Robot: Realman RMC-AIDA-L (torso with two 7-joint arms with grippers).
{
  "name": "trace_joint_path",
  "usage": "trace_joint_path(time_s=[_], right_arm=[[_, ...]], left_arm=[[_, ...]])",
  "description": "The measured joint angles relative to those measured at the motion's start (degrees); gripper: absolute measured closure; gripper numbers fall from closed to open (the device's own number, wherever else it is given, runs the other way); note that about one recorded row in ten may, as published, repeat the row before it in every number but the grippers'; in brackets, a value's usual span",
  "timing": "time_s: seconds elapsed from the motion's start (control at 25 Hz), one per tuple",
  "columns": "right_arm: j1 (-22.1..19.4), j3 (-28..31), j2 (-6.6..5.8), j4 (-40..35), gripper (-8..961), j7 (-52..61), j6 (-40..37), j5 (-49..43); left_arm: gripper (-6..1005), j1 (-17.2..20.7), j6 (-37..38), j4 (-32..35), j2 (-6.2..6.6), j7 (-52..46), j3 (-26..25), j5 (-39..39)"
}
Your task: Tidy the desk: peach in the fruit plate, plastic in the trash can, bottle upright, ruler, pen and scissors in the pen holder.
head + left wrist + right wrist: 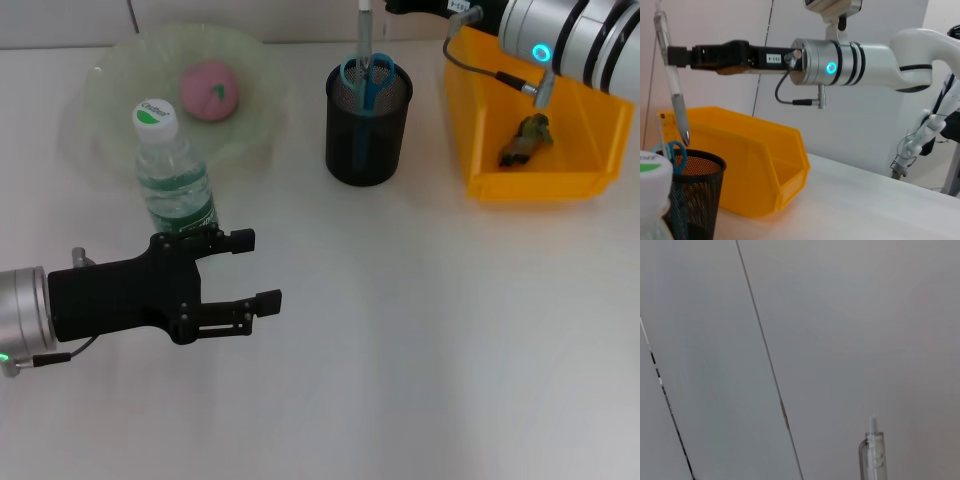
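My right gripper [671,56] is shut on a clear pen [674,90] and holds it upright, tip down, just above the black mesh pen holder [367,135]. The pen also shows in the head view [365,30] and in the right wrist view [872,455]. Blue scissors [367,80] stand in the holder. A pink peach [209,90] lies on the green fruit plate [120,75]. The water bottle [172,170] stands upright in front of the plate. A plastic scrap [527,138] lies in the orange bin [480,140]. My left gripper [262,270] is open and empty, just in front of the bottle. I see no ruler.
The orange bin [750,165] stands right of the pen holder [690,190], close to it. The right arm [570,40] reaches over the bin from the back right. White tabletop stretches across the front and right.
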Motion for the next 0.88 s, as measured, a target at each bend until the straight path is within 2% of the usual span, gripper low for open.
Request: trace_joint_path(time_s=[0.52, 0.6, 0.68, 0.72, 0.76, 0.88], right_arm=[[-0.3, -0.5, 0.32, 2.9, 805, -3.0, -0.9, 1.6], [-0.7, -0.5, 0.27, 2.6, 601, -3.0, -1.8, 1.6], [-2.1, -0.2, 0.11, 1.4, 519, -3.0, -4.3, 1.6], [-4.4, 0.0, -0.05, -1.1, 478, -2.8, -7.9, 1.6], [-4.4, 0.0, -0.05, -1.1, 437, -2.8, -7.9, 1.6], [-11.1, 0.0, -0.23, -7.8, 318, -2.7, -16.2, 1.3]], left_arm=[[155, 0.1, 0.0, 0.0, 0.06, 0.0, -0.6, 0.0], [155, 0.1, 0.0, 0.0, 0.04, -0.1, -0.5, 0.0], [155, 0.1, 0.0, 0.0, 0.04, -0.3, -0.5, 0.0], [155, 0.1, 0.0, 0.0, 0.03, -0.4, -0.5, 0.0], [155, 0.1, 0.1, 0.0, 0.06, -0.6, -0.6, 0.0], [155, 0.4, 0.5, 0.0, 0.21, -0.7, -1.3, 0.0]])
